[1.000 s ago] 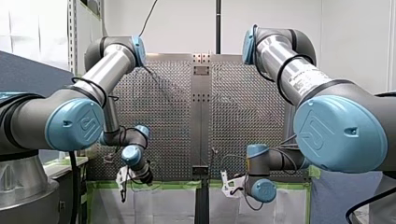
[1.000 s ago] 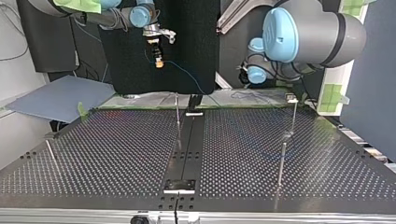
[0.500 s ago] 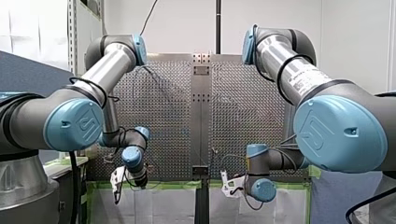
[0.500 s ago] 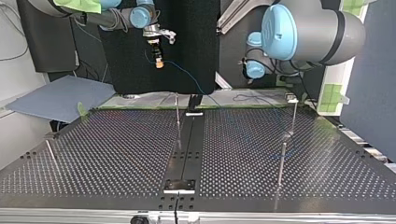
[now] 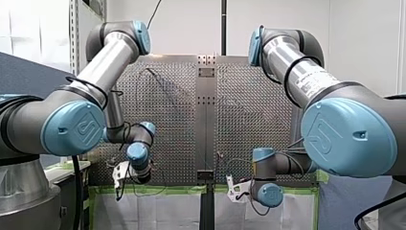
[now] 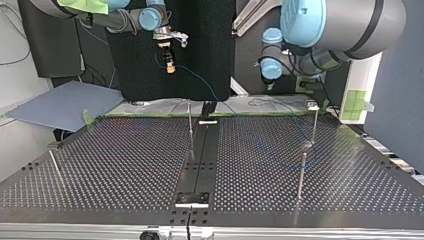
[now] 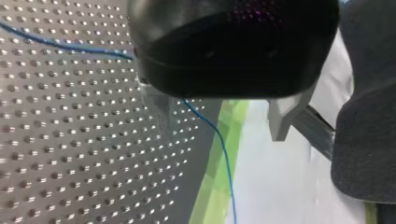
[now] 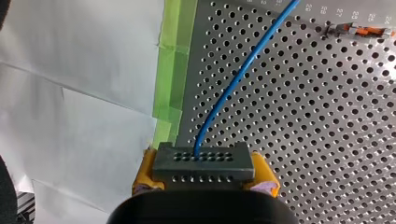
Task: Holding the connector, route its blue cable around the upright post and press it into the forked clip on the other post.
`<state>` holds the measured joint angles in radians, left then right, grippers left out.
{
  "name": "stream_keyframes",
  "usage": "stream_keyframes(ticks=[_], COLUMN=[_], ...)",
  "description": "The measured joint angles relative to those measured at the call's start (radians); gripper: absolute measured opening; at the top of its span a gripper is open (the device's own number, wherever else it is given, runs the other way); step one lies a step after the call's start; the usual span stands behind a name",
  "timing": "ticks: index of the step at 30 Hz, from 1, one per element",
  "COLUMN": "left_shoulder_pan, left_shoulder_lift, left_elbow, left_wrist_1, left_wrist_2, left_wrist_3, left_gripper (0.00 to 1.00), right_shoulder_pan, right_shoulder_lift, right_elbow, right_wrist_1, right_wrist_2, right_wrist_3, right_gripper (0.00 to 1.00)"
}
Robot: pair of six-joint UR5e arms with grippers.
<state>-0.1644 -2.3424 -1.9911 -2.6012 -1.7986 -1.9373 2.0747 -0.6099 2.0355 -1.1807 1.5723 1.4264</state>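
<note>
My right gripper (image 8: 204, 173) is clamped on the connector (image 8: 203, 161). Its yellow pads (image 8: 145, 171) pinch the grey block from both sides. The blue cable (image 8: 222, 100) leaves the block straight ahead of the fingers, then bends off over the perforated table (image 6: 125, 165). In the top view I hold the connector in the upper part of the frame, left of centre, above the table's far edge. From there the cable slants down and right, past the middle post (image 6: 190, 125), toward the rear post (image 6: 315, 125) and the front post (image 6: 301, 175) at the frame's right. I cannot tell which one bears the fork. So the work lies down and right of my grip. My left gripper (image 7: 219, 122) hangs with fingers spread, holding nothing, and that arm comes in nearer those right-hand posts.
</note>
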Motion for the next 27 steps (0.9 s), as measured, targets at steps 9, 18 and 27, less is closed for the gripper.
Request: stream_keyframes(ticks=[9,18,27], left_shoulder_pan=[-0.009,-0.016,-0.012], left_shoulder_lift=[0.076,0.156,0.24], left_elbow=[-0.076,-0.151,-0.153], left_wrist_1=[0.046,-0.021,-0.099], left_wrist_2=[-0.076,-0.156,-0.22], left_wrist_3=[-0.061,-0.07,-0.07], left_gripper=[0.98,0.98,0.98], right_shoulder_pan=[0.0,0.0,-0.006], right_shoulder_lift=[0.0,0.0,0.0], right_elbow=[0.0,0.0,-0.001], right_wrist_1=[0.0,0.0,-0.002], right_wrist_2=[0.0,0.0,-0.001], right_wrist_3=[0.001,0.003,0.012], right_gripper=[0.0,0.0,0.0])
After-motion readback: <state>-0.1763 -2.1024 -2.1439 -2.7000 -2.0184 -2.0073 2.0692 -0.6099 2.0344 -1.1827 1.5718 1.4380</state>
